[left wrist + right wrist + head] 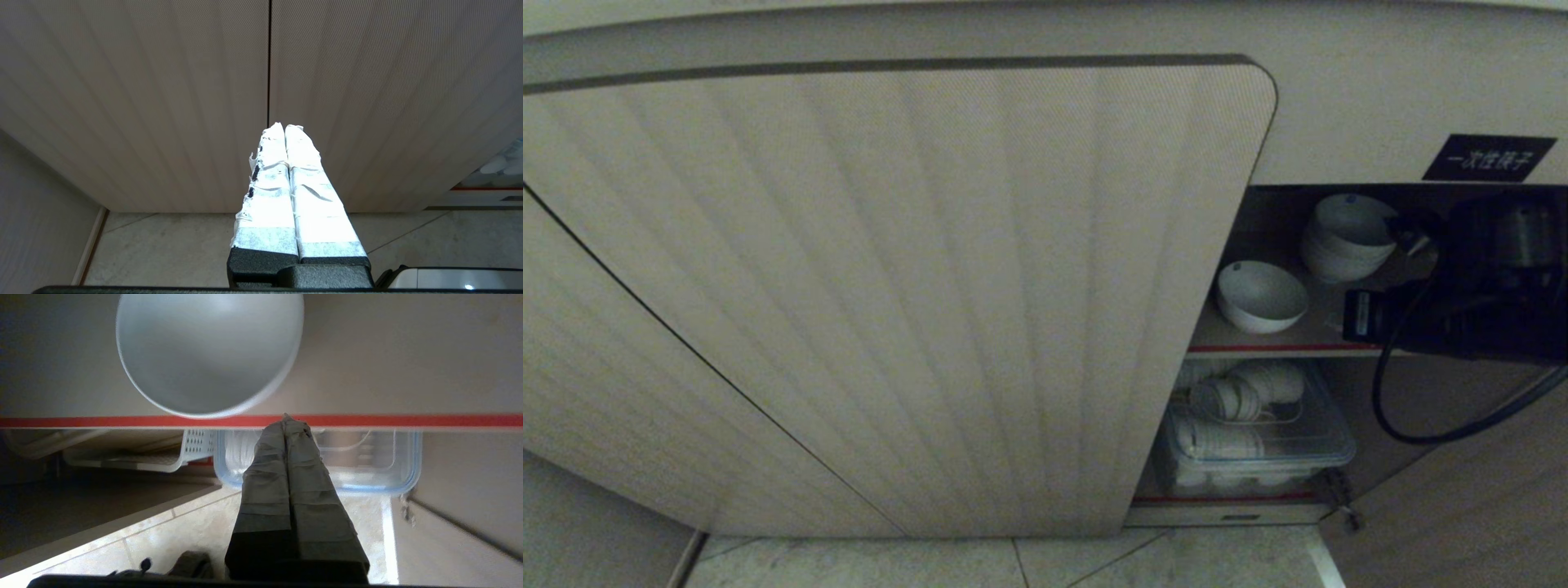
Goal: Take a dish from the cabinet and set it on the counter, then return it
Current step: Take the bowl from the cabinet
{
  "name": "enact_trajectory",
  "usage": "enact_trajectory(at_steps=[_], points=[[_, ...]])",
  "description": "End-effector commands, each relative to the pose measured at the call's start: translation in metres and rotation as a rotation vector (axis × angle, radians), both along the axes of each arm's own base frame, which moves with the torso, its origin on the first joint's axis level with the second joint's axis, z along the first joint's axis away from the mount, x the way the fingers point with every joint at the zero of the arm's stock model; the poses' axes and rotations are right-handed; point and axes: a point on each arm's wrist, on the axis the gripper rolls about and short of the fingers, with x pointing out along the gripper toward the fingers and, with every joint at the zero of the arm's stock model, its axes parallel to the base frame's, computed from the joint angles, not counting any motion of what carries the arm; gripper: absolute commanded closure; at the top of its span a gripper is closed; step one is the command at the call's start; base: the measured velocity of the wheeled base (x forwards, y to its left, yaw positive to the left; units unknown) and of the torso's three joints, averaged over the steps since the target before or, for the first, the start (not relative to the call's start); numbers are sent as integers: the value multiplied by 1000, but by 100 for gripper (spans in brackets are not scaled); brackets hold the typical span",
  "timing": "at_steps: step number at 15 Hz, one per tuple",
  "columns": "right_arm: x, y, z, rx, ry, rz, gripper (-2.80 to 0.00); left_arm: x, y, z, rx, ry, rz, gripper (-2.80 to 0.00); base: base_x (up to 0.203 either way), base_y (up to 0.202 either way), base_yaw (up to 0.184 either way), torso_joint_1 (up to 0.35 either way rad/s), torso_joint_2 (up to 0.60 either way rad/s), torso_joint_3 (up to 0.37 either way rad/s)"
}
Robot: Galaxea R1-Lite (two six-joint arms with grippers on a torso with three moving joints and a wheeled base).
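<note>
The cabinet (898, 294) stands with one door open. The dish (1262, 296) sits alone on its upper shelf (1282, 339), beside the stacked bowls (1347, 237). The right gripper (286, 418), closed and empty, hovers at the shelf's edge. Judging by this, either nothing is done or all.

Dish (1262, 296): small plain white bowl, upright, mouth open, sitting alone on the upper shelf near its red front edge. Cabinet (890, 286): low, beige, vertically ribbed doors; right side open, beige red-edged shelf exposed, black label with white characters above the opening.
</note>
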Motion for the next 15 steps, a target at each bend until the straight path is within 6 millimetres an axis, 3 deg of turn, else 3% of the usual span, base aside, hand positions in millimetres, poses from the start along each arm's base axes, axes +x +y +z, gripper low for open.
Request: enact_trajectory(at_steps=[1,15], points=[[0,0,2,-10,-15,8,0,0,0,0,0,0,0,0,0,0,0,0,0,0],[14,1,-4,-9,-124,9,0,0,0,0,0,0,1,0,0,0,0,0,0,0]])
